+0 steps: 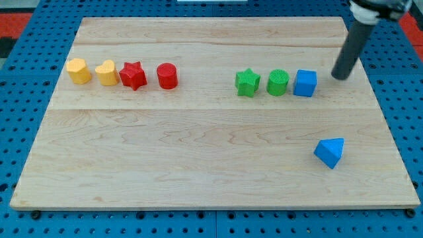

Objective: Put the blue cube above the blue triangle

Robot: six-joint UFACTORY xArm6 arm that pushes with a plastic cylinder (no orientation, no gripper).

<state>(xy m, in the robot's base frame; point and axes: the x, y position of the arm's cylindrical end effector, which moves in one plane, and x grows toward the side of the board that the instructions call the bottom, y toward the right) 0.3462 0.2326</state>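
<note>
Nudging the blue cube [305, 83] toward its spot

Cube sits at twelve o'clock of blue triangle [330, 153]; my tip [340, 77] at its three o'clock, no jaws fitted. Light, rigid, likely slides easily; push a flat side.

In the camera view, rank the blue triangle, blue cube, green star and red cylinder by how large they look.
1. blue triangle, largest, though it sits nearer the view's bottom, which may inflate it.
2. blue cube.
3. green star and red cylinder: too alike to rank.
</note>
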